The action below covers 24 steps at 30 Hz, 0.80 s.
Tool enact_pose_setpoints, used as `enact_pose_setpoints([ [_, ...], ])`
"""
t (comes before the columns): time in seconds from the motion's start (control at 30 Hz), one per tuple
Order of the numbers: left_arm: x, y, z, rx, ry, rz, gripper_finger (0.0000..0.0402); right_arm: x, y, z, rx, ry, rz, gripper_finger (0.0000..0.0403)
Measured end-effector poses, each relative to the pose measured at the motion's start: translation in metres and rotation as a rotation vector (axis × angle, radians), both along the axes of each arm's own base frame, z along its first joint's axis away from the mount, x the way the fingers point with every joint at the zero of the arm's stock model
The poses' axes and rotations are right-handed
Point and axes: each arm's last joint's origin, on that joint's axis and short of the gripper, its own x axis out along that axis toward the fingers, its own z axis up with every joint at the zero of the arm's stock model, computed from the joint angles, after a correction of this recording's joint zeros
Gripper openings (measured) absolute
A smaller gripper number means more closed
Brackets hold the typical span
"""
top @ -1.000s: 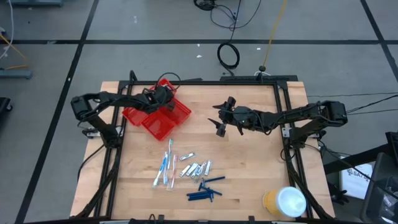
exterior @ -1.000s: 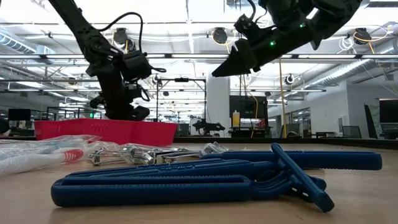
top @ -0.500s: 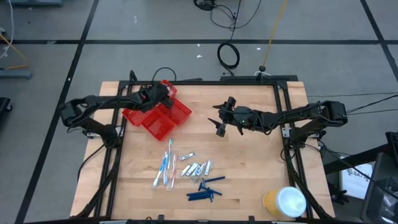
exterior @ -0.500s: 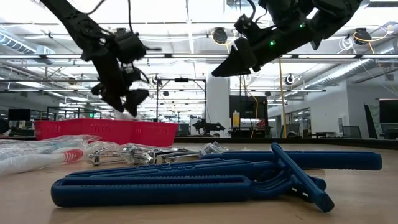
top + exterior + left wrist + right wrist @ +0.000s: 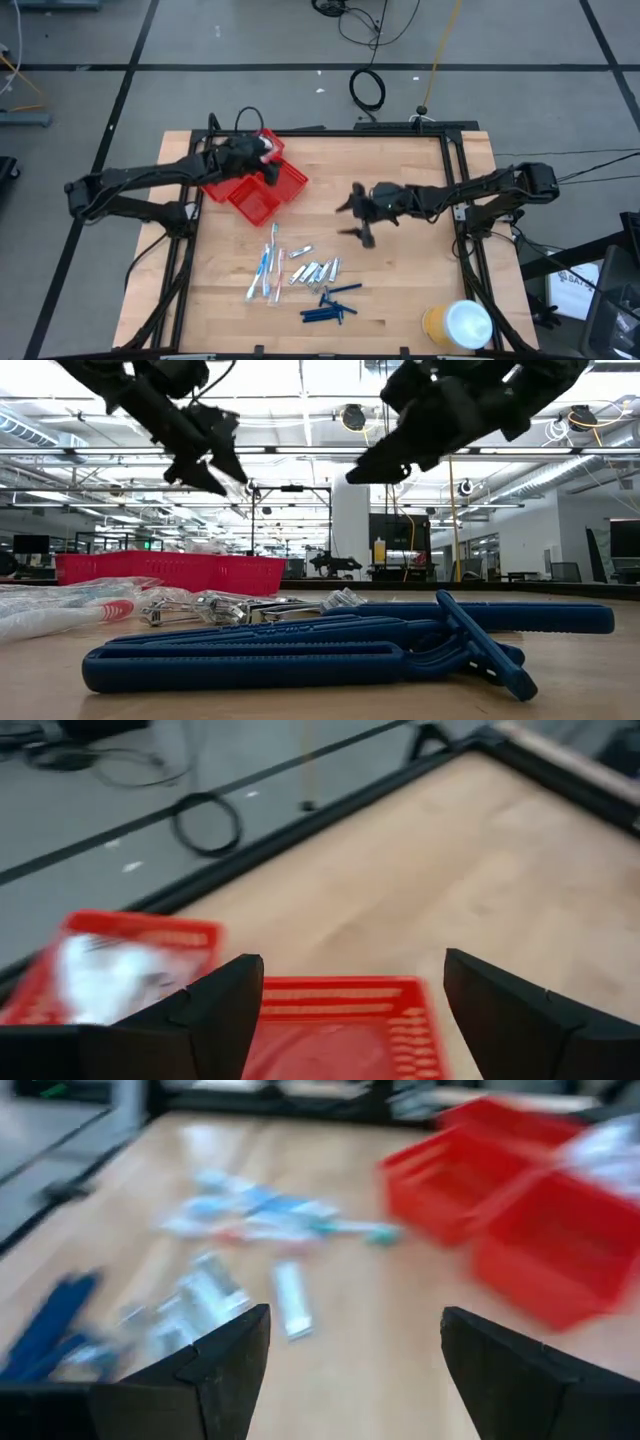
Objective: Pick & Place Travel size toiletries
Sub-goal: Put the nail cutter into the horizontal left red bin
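Note:
The red tray [image 5: 272,196] sits at the table's far left; a white crinkly packet [image 5: 100,975] lies in its far compartment. My left gripper [image 5: 262,152] hangs open above that compartment, nothing between its fingers. Toothbrushes [image 5: 266,268], silvery clippers [image 5: 318,270] and dark blue stick-like pieces [image 5: 330,305] lie flat on the wood near the front middle. My right gripper [image 5: 354,218] is open and in the air over the table's middle, right of the tray and beyond the toiletries.
A large yellow roll with a white top [image 5: 457,325] stands at the near right corner. A black frame [image 5: 455,190] borders the table. Bare wood lies between the tray and the toiletries, and along the far right.
My left gripper has opened, let go of a white packet into the tray, and risen out of the tray. My right gripper has swung toward the near edge, toward the toiletries, staying open.

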Motion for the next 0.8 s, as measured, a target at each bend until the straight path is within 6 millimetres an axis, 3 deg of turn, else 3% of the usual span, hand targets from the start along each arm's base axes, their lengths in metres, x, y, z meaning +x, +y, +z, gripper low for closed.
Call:
enact_pose_setpoints([
  [0.2,0.015,-0.024,0.010,0.043,-0.117,-0.114,0.0296,0.011,0.039,-0.039,-0.017,0.103,0.133,0.0279],
  [0.37,0.027,-0.048,0.030,0.149,-0.287,-0.239,0.0296,0.017,0.060,-0.070,-0.020,0.159,0.203,0.0279],
  [0.53,0.024,-0.067,0.052,0.218,-0.448,-0.316,0.0296,0.021,0.064,-0.082,0.011,0.155,0.263,0.0275],
  [0.8,0.018,-0.078,0.059,0.165,-0.503,-0.339,0.0296,0.027,0.061,-0.106,-0.052,0.213,0.287,0.0250],
])
